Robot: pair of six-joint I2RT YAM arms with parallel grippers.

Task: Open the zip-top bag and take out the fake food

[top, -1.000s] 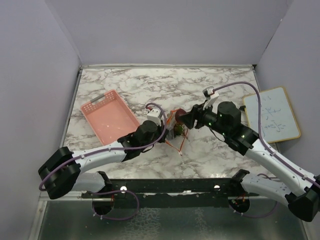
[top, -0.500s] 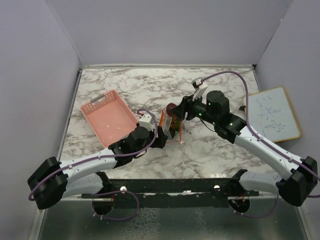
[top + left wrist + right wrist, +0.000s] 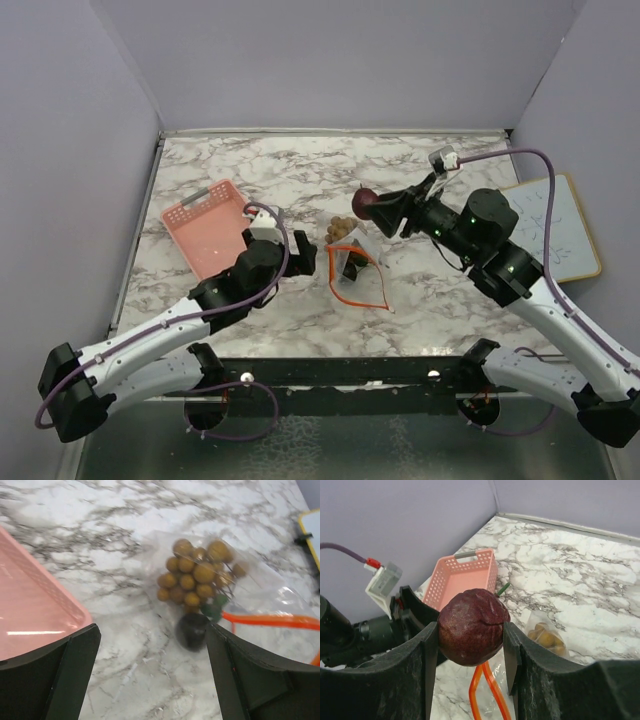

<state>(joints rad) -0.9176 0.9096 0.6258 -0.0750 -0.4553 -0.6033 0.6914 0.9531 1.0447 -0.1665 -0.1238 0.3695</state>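
Marble tabletop (image 3: 300,170) (grey-veined) under zip-top bag (image 3: 358,278), lilac walls (image 3: 330,60) around

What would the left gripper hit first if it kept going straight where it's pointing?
Probably the zip-top bag with the grape bunch inside, lying straight ahead; depth is unclear, so it might pass just above.

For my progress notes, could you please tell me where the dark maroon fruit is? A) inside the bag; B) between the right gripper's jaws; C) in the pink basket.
B: the maroon fruit sits clamped between the right gripper's jaws, outside the zip-top bag.
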